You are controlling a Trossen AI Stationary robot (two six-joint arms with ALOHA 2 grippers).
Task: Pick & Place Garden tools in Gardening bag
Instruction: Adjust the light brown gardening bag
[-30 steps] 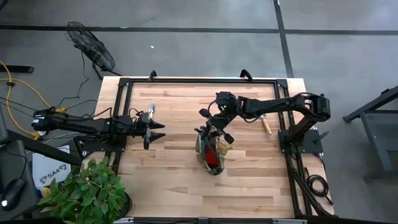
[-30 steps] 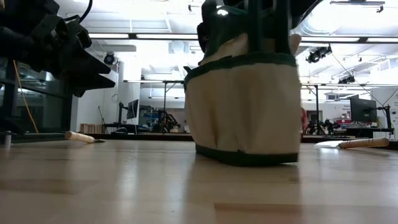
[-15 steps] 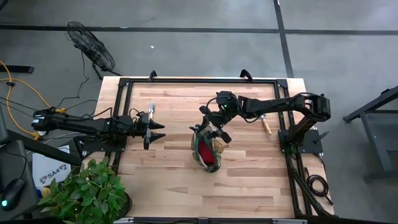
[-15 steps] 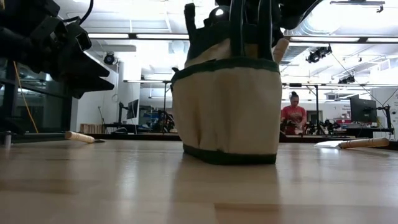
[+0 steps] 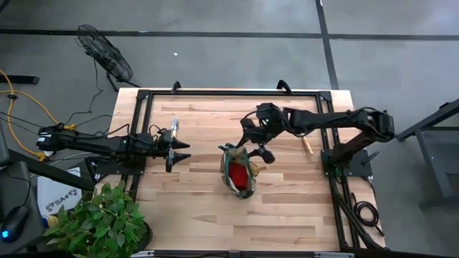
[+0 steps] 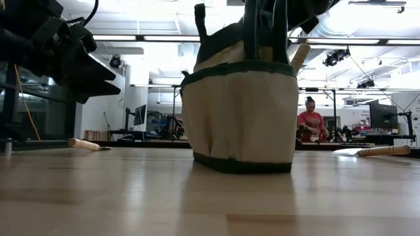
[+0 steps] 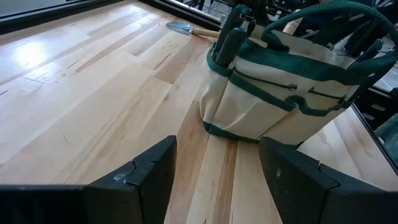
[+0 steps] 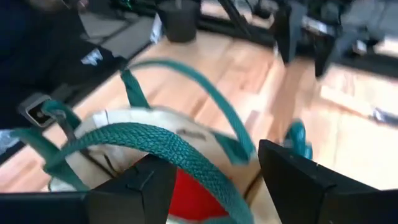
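Note:
The beige gardening bag (image 5: pixel 239 172) with teal trim stands upright on its base mid-table (image 6: pixel 239 111). A red glove (image 5: pixel 239 175) lies inside it, and a pale wooden handle (image 6: pixel 298 56) and a dark handle (image 7: pixel 230 37) stick up out of it. My right gripper (image 5: pixel 254 147) hangs open just above the bag's far right rim; in its wrist view (image 8: pixel 214 155) a teal loop handle (image 8: pixel 155 146) crosses below the fingers. My left gripper (image 5: pixel 185 150) waits open at the table's left, pointing at the bag (image 7: pixel 280 93). One trowel (image 5: pixel 307 143) lies far right, another tool (image 5: pixel 174 125) far left.
A black frame rail (image 5: pixel 140 136) runs round the tabletop. A fan (image 5: pixel 107 57) and a potted plant (image 5: pixel 100 222) stand off the table's left side. A person in a red shirt (image 6: pixel 308 121) is far behind the table. Bare wood lies near the front edge (image 5: pixel 237 222).
My right gripper has opened, then drawn back slightly toward the far right, tipping more level. The bag shifted toward the table's left and settled upright, its mouth spread wider, then stayed still. A pale handle now stands free at its rim.

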